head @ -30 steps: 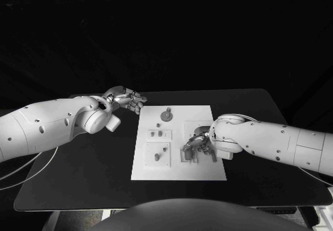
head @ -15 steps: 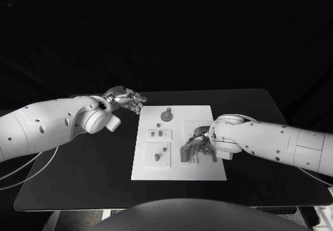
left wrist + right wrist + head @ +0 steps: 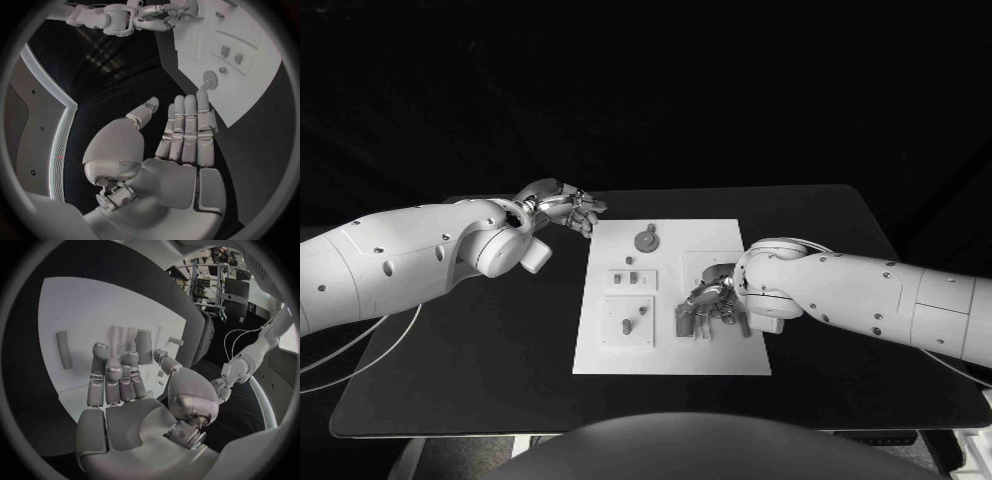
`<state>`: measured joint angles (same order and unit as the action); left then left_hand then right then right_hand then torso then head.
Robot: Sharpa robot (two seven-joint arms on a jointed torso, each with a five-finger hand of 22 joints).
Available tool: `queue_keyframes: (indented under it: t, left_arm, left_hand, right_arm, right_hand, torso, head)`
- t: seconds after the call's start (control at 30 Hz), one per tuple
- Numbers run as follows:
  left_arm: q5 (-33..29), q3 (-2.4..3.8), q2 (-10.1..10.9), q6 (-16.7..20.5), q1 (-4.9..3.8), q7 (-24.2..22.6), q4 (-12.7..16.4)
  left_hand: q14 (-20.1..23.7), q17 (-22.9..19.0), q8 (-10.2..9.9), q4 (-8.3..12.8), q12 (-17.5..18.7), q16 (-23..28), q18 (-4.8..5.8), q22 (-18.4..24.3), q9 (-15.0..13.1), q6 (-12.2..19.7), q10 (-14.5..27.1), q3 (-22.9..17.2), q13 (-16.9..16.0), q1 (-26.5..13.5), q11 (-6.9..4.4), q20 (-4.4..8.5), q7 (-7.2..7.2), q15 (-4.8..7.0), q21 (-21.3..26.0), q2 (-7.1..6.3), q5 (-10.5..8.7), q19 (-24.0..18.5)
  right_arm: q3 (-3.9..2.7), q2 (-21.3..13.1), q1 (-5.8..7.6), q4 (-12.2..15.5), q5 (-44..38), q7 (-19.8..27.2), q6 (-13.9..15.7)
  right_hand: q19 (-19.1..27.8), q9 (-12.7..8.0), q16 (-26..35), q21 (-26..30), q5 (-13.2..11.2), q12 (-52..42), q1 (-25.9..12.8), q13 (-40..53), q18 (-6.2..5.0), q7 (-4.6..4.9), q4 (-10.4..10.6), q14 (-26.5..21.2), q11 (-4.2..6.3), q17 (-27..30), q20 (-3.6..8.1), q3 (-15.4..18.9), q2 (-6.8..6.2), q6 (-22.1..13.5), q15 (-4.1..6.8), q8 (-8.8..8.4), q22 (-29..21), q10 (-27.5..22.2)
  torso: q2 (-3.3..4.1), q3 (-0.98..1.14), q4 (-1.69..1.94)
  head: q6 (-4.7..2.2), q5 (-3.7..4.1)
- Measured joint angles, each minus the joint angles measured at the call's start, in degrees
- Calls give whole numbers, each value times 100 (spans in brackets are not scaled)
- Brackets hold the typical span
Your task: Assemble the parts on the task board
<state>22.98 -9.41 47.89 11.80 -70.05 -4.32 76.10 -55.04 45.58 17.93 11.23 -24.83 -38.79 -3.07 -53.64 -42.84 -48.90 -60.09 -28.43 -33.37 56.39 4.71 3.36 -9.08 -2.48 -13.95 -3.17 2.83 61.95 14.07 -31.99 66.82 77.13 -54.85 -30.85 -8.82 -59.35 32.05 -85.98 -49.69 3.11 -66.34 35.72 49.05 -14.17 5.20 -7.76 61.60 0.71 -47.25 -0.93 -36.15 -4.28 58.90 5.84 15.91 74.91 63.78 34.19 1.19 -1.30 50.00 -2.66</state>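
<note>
Head view: the task board (image 3: 672, 350) lies mid-table. The right hand (image 3: 710, 300) hovers low over the board's right edge, where it has barely moved in the last second; whether it touches the parts (image 3: 688, 320) cannot be told. The left hand (image 3: 564, 208) stays off the board's far left corner.

Left wrist view: left hand (image 3: 178, 135) released, fingers straight, empty.

Right wrist view: right hand (image 3: 119, 377) curled, holding nothing, above upright parts (image 3: 143, 345).

Black table (image 3: 473, 360) under everything; white cable (image 3: 343, 350) looped past its left edge.
</note>
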Motion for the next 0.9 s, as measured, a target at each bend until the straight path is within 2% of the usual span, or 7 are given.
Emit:
queue_keyframes:
  t: [0.07, 0.17, 0.4, 0.57, 0.8, 0.9]
  left_arm:
    - [1, 0, 0, -2, 0, 2, 0]
    - [3, 0, 1, -4, 0, 4, 1]
    - [7, 0, 2, -8, 0, 7, -1]
    - [9, 0, 2, -10, 0, 8, -3]
    - [12, 0, 6, -14, 0, 9, -4]
    - [13, 0, 7, -15, 0, 9, -4]
  left_hand:
    - [0, 0, 0, 0, 0, 0, 0, 0, 0, 0, 0, 0, 0, 0, 0, 0, 0, 0, 0, 0, 0, 0]
    - [0, 0, 0, 0, 0, 0, 1, 0, 0, 0, 0, 0, 0, 0, 0, 0, 0, 0, 0, 0, 0, 0]
    - [19, 0, 0, -12, 0, 0, -57, 0, 0, 0, 0, -13, 1, 0, 0, 0, 0, -19, 0, 0, 0, 0]
    - [19, 1, 0, -12, 0, 0, -67, 1, 0, 0, 0, -13, 1, 0, 0, 0, 0, -19, 0, 0, 0, 0]
    - [19, 1, 0, -25, 0, 0, -66, -4, 5, 0, 0, 0, 2, 0, 0, 0, 0, -20, 0, 0, 0, 0]
    - [19, 1, 0, -25, 0, 0, -63, -4, 5, 4, 0, 0, 2, 0, 0, 0, -4, -19, 0, 0, 0, 0]
  right_arm:
    - [1, 0, 0, -2, -4, 5, 2]
    - [1, -1, 0, -1, -14, 10, 7]
    - [1, -58, 0, 40, -56, 32, 16]
    - [0, -194, 0, 161, -126, 73, 60]
    - [-2, -402, -1, 351, -262, 211, 208]
    - [-3, -464, -1, 404, -336, 333, 304]
  right_hand:
    - [0, 1, 0, 0, 0, 0, 17, 2, 0, 0, -16, 0, 0, 0, 0, -16, 17, 0, 0, 0, 0, 0]
    - [0, 10, 0, 0, 0, 0, 54, 8, 0, -1, -57, 0, 0, 0, 0, -6, 126, 0, 0, 0, 0, 0]
    - [0, 10, 0, 0, 0, 0, 43, 12, 0, -1, -95, -1, 0, 1, 0, 33, 136, -1, 0, 0, 0, 0]
    - [0, 17, 0, 0, 0, 0, 22, 13, 0, -1, -95, -2, 0, 1, 0, 33, 33, -1, -1, 0, 0, 0]
    - [-23, 25, 0, 0, 0, 0, 97, 13, 1, -2, -142, -3, 0, 1, 22, 16, -42, -1, -2, 0, 0, 0]
    - [-23, 33, 0, 0, 0, 0, 226, 13, 1, -2, -283, -4, 0, 1, 22, -14, -170, -2, -2, 0, 0, 0]
  torso:
    - [-1, -1, 1]
    - [-1, -1, 2]
    - [-1, -2, 2]
    - [0, -1, 1]
    - [-1, 1, -3]
    - [-2, 1, -5]
  head:
    - [0, 1]
    - [0, 2]
    - [0, -4]
    - [0, -4]
    - [0, -8]
    - [0, -8]
